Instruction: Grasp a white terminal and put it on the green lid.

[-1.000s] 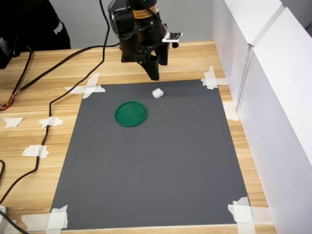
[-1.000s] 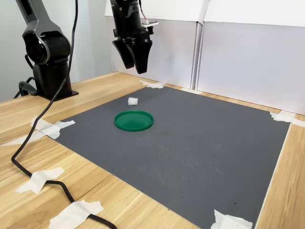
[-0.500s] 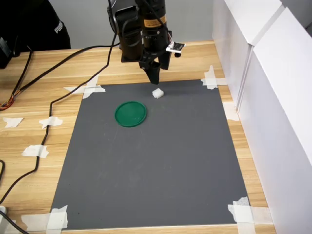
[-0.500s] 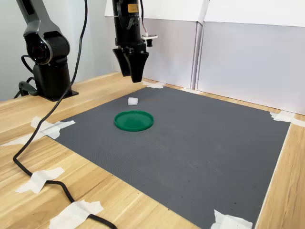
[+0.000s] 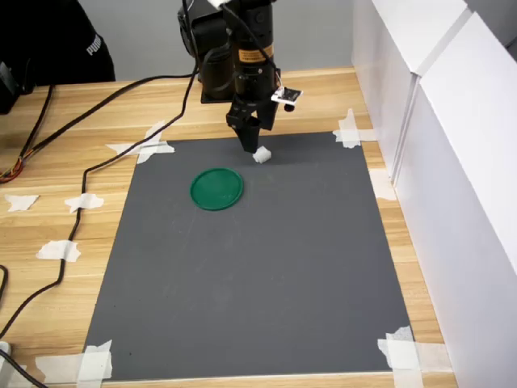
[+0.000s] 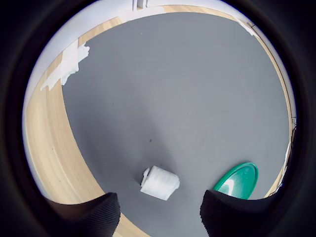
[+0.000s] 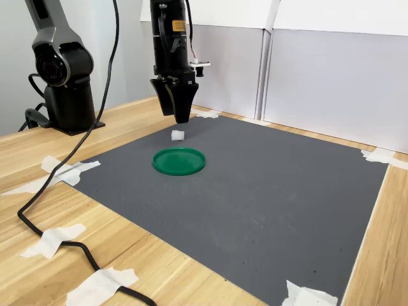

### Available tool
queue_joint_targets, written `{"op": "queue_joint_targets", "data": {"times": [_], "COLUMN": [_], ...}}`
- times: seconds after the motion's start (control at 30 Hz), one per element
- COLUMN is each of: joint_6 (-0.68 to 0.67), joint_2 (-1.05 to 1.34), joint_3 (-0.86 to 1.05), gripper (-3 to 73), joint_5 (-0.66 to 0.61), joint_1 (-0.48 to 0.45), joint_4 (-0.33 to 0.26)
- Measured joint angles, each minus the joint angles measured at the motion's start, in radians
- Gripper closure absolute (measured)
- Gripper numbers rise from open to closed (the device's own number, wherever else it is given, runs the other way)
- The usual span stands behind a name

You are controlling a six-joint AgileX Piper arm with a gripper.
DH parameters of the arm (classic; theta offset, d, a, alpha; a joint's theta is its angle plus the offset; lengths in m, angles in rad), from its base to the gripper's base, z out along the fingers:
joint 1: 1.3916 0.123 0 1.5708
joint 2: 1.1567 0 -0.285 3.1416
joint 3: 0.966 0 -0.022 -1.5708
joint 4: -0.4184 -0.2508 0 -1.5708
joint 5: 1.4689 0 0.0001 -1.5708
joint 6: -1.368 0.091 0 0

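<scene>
- The white terminal [image 5: 260,154] is a tiny white block. It lies on the gray mat [image 5: 266,307], near the mat's far edge in the first exterior view.
- In the wrist view the white terminal [image 6: 159,182] sits on the mat between the two dark fingertips [image 6: 89,212], but nothing touches it.
- The green lid [image 5: 216,188] is a flat round disc. It lies on the mat near the block, a little to the first exterior view's left and closer to the camera. Nothing is on it.
- The gripper [image 5: 249,142] hangs just above the block and points straight down. Its jaws are apart, with a gap wide enough for the block, and they hold nothing.
- The step in hand looks like the reach for the grab. The block is not picked up yet.
- Next, I think the gripper must go lower until the fingertips are on both sides of the block, then squeeze. The block is small, so the aim has to be good or it may get pushed away.
- White tape [image 5: 145,147] holds the mat's corners to the wooden table [image 5: 48,170]. A black cable [image 5: 89,170] runs across the table.
</scene>
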State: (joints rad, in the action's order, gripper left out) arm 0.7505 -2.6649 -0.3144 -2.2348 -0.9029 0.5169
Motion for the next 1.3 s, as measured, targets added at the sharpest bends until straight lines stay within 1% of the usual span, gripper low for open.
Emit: {"op": "queue_joint_targets", "data": {"times": [0.33, 0.97, 1.07, 1.3], "joint_6": [0.000, 0.003, 0.008, 0.025], "joint_2": [-0.071, -0.125, -0.125, -0.126], "joint_3": [0.000, 0.000, 0.000, 0.000], "gripper": [1.3, 1.5, 3.2, 12.2], "joint_5": [0.069, 0.077, 0.077, 0.078], "joint_1": [0.000, 0.000, 0.000, 0.000], "joint_4": [0.003, 0.000, 0.000, 0.000]}}
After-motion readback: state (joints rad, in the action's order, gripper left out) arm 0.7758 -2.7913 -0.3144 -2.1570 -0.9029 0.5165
